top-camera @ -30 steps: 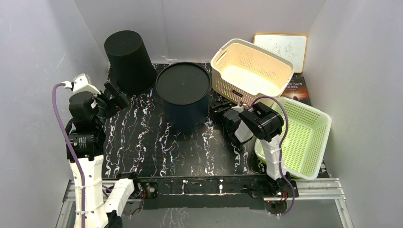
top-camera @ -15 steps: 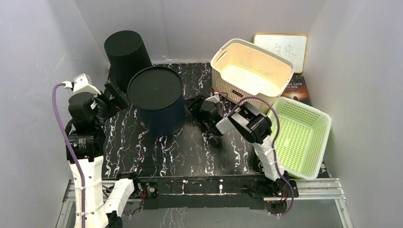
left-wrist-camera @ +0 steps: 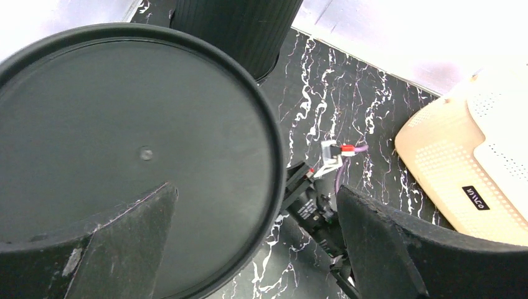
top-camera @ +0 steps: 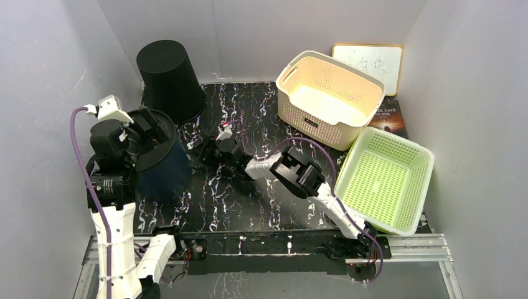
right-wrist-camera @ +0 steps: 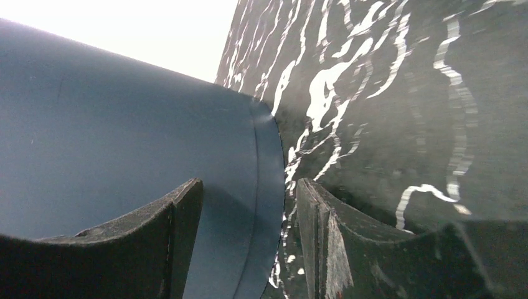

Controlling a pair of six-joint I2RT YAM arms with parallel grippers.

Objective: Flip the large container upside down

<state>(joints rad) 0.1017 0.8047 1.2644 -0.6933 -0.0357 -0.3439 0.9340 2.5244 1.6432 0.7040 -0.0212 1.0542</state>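
Shoved left, the large container [top-camera: 163,169] sat beneath the parted left gripper [left-wrist-camera: 254,190]; the part-open right gripper [right-wrist-camera: 249,187] was at its side, bare table [top-camera: 261,199] rightward.

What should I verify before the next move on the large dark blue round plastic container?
1. Right gripper part open, at the large dark blue round container's side: ok.
2. Left gripper open above its flat closed top: ok.
3. Firm grip on the container: not ok, neither gripper shut.
4. Room to tip it: cannot tell; black tapered bin stands close behind.
5. Which end is open: the one down on the table.
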